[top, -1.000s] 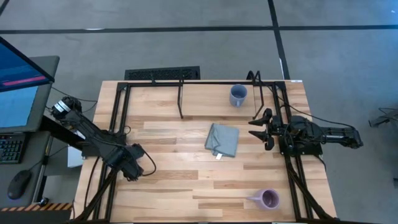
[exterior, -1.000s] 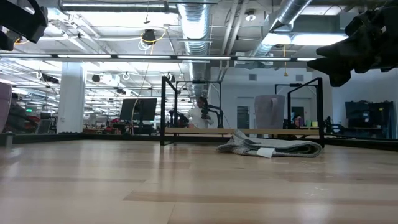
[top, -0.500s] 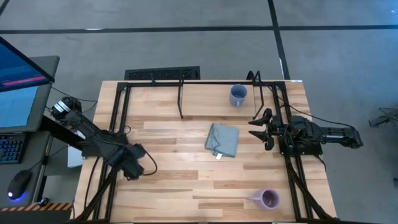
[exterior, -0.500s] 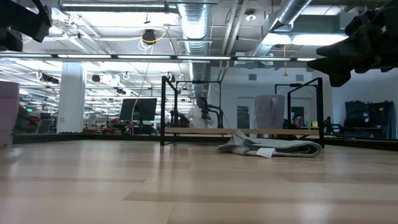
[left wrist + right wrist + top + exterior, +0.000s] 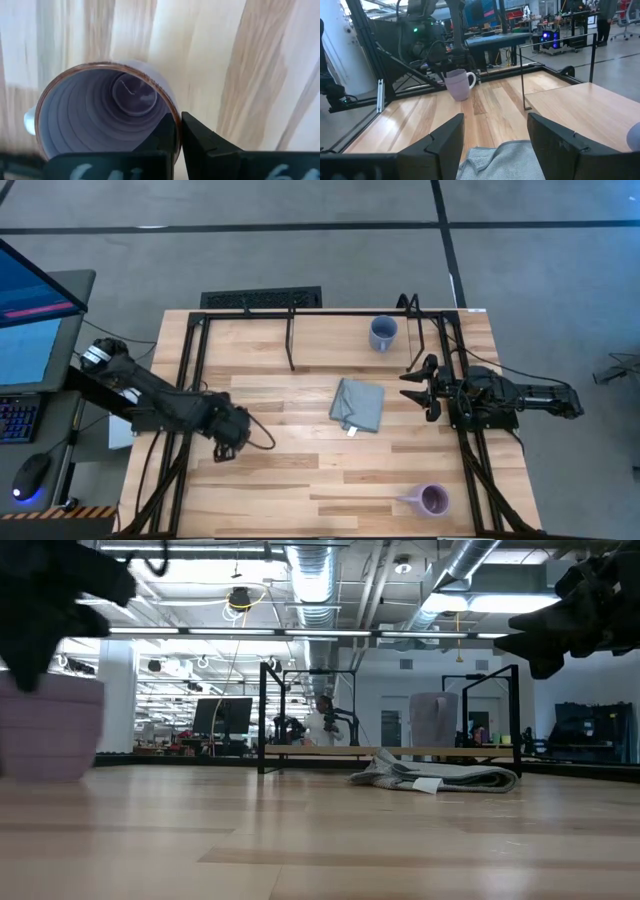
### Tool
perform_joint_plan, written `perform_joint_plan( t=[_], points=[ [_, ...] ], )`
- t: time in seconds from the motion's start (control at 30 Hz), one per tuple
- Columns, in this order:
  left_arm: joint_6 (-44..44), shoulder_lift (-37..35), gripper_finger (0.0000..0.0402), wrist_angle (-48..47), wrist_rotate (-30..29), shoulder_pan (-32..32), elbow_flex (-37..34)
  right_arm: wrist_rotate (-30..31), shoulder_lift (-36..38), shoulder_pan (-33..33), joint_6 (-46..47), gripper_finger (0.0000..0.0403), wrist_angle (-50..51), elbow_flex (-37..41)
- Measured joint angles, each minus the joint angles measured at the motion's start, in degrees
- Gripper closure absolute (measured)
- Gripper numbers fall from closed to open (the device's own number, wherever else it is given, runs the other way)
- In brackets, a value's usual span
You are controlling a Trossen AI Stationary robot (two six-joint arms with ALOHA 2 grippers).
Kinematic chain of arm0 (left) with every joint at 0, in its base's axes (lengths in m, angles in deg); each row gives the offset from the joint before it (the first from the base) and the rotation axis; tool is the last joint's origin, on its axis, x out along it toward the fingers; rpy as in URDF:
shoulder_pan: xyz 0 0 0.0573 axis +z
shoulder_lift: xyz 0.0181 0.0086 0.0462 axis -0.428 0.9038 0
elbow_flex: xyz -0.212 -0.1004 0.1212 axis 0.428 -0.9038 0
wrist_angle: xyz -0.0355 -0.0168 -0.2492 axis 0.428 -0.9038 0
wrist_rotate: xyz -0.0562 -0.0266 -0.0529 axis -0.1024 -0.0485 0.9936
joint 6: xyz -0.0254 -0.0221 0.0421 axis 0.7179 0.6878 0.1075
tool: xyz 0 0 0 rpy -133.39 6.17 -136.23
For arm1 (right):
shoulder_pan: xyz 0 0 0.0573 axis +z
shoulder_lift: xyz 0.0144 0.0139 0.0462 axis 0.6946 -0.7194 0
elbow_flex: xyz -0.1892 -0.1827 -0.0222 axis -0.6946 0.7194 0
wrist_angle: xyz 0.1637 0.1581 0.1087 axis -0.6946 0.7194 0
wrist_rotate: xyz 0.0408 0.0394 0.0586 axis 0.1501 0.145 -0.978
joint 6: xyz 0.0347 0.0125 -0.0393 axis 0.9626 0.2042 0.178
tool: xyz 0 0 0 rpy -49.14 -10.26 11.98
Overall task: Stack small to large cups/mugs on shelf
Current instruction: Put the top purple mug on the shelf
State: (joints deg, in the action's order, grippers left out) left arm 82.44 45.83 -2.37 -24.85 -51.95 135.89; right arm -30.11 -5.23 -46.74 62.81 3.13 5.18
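My left gripper [image 5: 229, 442] is shut on the pale lavender mug [image 5: 100, 115], which also shows at the left of the low view [image 5: 50, 730] and far off in the right wrist view [image 5: 459, 84]; in the high view the gripper hides it. The blue-grey mug [image 5: 383, 333] stands on its base at the far right, on the black rod shelf [image 5: 291, 338]. The deeper purple mug [image 5: 432, 500] stands near the front right edge. My right gripper [image 5: 408, 386] is open and empty, right of the grey cloth [image 5: 358, 404]. My left gripper has the lavender mug by its rim [image 5: 174, 116], one finger [image 5: 162, 140] inside the mug and one finger [image 5: 202, 147] outside its wall. The fingers come from above, pointing down. The mug is upright, mouth up; whether its base touches the table, I cannot tell.
The folded grey cloth lies in the middle of the table, between the two grippers. Black arm frames run along the left [image 5: 185, 380] and right [image 5: 465, 440] sides. Bare wood lies between the left gripper and the shelf.
My left gripper has gone toward the table's right edge and a little toward the far edge, carrying the lavender mug upright. In the low view the mug has come in from the left edge. My right arm has kept still.
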Motion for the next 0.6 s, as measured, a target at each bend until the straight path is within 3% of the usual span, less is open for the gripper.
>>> perform_joint_plan(
  t=[0.23,0.4,0.6],
  points=[
    [-15.7,0.1,0.0401,14.4,-2.2,9.7,-0.1,0.0,0.0,0.0,-1.3,0.0163,0.0,0.0],
    [-28.8,0.1,0.0401,23.4,4.3,16.6,-0.1,-1.0,0.0,0.0,-1.3,0.0163,0.1,0.0],
    [-41.5,0.1,0.0401,23.5,9.8,22.0,-0.1,-2.7,0.0,0.1,-1.3,0.0163,0.1,0.0]
  ],
)
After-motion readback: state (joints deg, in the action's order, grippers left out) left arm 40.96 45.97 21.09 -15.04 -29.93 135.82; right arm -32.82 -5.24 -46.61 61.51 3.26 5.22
